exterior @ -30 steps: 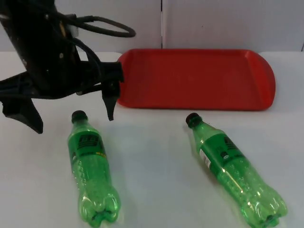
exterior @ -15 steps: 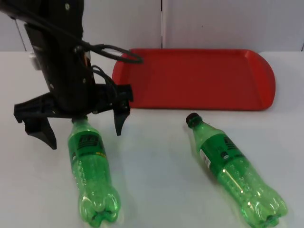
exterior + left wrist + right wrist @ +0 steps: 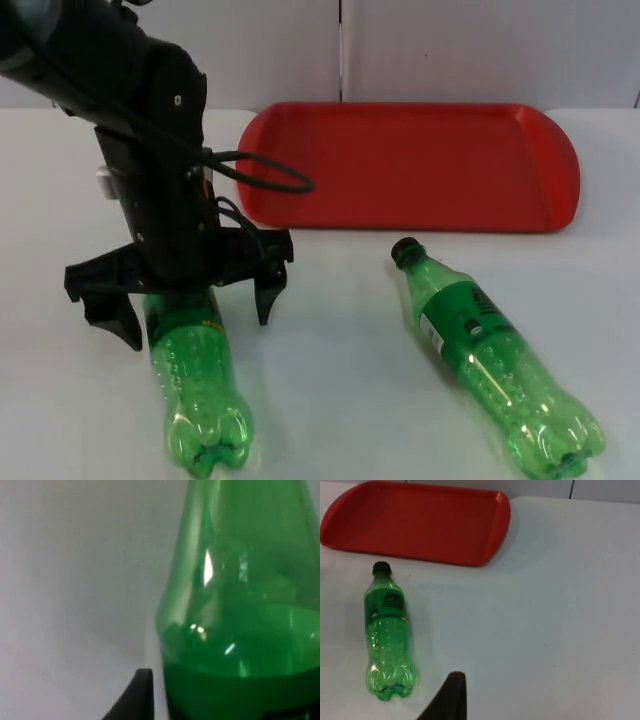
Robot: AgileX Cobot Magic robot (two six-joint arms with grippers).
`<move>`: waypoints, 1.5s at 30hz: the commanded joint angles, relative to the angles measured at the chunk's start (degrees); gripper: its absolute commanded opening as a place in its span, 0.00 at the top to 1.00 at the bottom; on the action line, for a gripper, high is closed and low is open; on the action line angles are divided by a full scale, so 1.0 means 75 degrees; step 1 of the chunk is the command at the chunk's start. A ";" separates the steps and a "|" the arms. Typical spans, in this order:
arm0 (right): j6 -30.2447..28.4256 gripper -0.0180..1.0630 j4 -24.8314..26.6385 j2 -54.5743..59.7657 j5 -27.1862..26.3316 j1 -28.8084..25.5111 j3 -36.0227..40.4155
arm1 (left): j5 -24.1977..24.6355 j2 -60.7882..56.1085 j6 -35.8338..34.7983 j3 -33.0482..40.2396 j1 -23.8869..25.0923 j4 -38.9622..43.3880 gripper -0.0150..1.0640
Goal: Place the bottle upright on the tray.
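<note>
Since the earlier frame the left gripper (image 3: 190, 310) has descended over the left bottle (image 3: 198, 385), jaws wide astride its neck end. Bottle lies flat near the table's (image 3: 330, 380) front-left edge, base frontward, tray (image 3: 420, 165) behind. Right arm waits.

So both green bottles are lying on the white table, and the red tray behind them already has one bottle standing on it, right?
Not quite. In the top view the red tray holds no bottle. Both green bottles lie on the white table: the left bottle between the open left gripper's fingers, the right bottle untouched.
</note>
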 commanded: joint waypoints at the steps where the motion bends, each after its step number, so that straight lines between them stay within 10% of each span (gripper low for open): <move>1: -0.0090 0.01 0.0015 -0.0020 -0.0061 -0.0049 0.0047 | -0.0244 0.0033 0.0056 -0.0053 0.0007 -0.0141 0.01; 36: -0.0090 0.01 -0.0014 -0.0020 -0.0060 -0.0049 0.0047 | -0.0719 0.0454 0.1425 -0.0053 0.0418 -0.0419 0.02; 45: -0.0090 0.01 -0.0014 -0.0020 -0.0060 -0.0049 0.0047 | -0.0484 0.0454 0.1425 -0.0053 0.0418 -0.0513 0.46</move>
